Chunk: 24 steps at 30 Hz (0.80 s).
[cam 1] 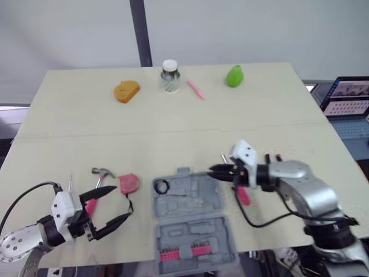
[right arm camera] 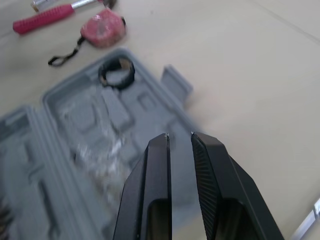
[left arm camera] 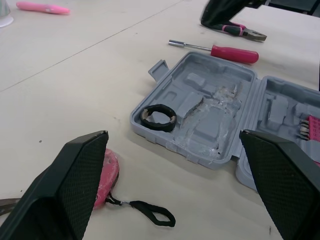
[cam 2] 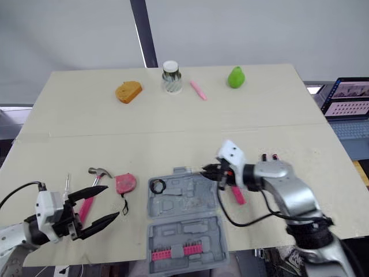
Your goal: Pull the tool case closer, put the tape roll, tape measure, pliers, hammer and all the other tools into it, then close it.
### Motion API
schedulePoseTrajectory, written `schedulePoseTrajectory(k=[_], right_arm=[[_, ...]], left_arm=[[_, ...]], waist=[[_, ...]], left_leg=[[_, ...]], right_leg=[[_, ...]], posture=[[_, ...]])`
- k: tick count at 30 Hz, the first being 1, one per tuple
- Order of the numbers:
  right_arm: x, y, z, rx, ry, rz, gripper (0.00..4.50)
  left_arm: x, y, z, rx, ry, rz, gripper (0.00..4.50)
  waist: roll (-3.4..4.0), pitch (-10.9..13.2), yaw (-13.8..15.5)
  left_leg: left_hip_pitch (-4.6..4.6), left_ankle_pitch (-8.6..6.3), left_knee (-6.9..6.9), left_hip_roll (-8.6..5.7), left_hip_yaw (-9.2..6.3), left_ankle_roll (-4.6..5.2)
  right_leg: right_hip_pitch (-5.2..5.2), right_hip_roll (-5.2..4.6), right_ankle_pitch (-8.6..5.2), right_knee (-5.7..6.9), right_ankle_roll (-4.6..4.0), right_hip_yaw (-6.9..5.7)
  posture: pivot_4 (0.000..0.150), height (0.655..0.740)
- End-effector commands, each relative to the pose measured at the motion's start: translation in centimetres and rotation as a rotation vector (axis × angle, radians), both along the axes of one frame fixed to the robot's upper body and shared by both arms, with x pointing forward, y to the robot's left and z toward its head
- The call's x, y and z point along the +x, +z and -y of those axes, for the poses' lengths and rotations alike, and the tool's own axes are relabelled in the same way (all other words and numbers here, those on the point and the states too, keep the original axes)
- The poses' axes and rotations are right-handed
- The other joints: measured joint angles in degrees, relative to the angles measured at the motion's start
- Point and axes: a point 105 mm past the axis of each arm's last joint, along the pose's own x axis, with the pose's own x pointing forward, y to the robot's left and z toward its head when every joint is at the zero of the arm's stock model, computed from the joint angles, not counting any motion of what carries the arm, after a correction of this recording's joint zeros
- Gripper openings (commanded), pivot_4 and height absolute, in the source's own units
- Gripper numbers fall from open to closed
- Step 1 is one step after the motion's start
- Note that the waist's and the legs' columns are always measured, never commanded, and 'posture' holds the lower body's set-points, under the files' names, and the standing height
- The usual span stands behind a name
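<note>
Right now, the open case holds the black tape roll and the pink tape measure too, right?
Not quite. The open case holds the black tape roll, but the pink tape measure lies on the table outside it, on the robot's left of the case, as the left eye view shows.

Open grey tool case point(cam 2: 180, 203) at the table's point(cam 2: 259, 115) near edge, black tape roll point(cam 2: 157, 186) in its far half. Right gripper point(cam 2: 206, 169), fingers together, over its far right corner; left gripper point(cam 2: 112, 202), spread wide, beside the pink tape measure point(cam 2: 125, 183).
</note>
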Motion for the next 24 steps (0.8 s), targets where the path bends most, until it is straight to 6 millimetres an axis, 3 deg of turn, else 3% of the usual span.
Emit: schedulePoseTrajectory(k=[1, 4, 9, 10, 15, 24], right_arm=[[-2.0, 1.1, 2.3, 0.018, -0.010, -0.061, 0.75], [-3.3, 0.3, 5.7, -0.004, -0.109, -0.145, 1.57], [-5.5, -1.1, 8.5, -0.026, -0.189, -0.189, 4.14], [-5.8, -1.5, 9.0, -0.028, -0.206, -0.196, 4.47], [-7.8, -3.8, 10.5, -0.079, -0.243, -0.226, 4.47], [-9.4, -4.6, 10.4, -0.092, -0.225, -0.249, 4.47]], left_arm=[[-0.4, -0.1, -0.1, -0.033, -0.010, -0.039, 4.50], [-0.5, -0.6, -0.7, -0.029, 0.027, -0.070, 4.50], [-2.1, -1.4, -0.9, -0.026, 0.026, -0.121, 4.50], [-2.4, -1.7, -1.0, -0.022, 0.033, -0.128, 4.50], [-3.9, -2.9, -1.2, 0.015, 0.059, -0.123, 4.50], [-5.4, -3.7, -1.6, 0.015, 0.086, -0.158, 4.50]], waist=[[-0.03, 0.0, -0.1], [-0.04, 0.0, 0.0], [-0.07, 0.0, 0.1], [-0.07, 0.0, 0.2], [-0.08, 0.0, 0.9], [-0.08, 0.0, 1.6]], left_leg=[[0.01, 0.00, 0.00, 0.03, 0.03, 0.00], [0.07, 0.00, -0.03, 0.08, 0.02, 0.00], [0.10, -0.02, -0.05, 0.07, 0.01, 0.03], [0.15, -0.01, -0.05, 0.08, 0.00, 0.04], [0.23, -0.05, -0.05, 0.06, -0.08, 0.08], [0.25, -0.10, -0.05, -0.03, -0.23, 0.14]], right_leg=[[0.02, 0.01, 0.00, -0.08, 0.00, 0.01], [0.13, 0.04, 0.00, -0.30, 0.00, 0.01], [0.28, 0.03, 0.01, -0.66, 0.02, 0.02], [0.35, 0.04, 0.02, -0.71, 0.03, 0.02], [0.53, -0.18, 0.02, -0.84, 0.04, 0.08], [0.66, -0.55, 0.03, -0.88, 0.06, 0.03]], posture=[[0.150, 0.6950], [0.150, 0.6950], [0.150, 0.6950], [0.150, 0.6950], [0.150, 0.6950], [0.150, 0.6950]])
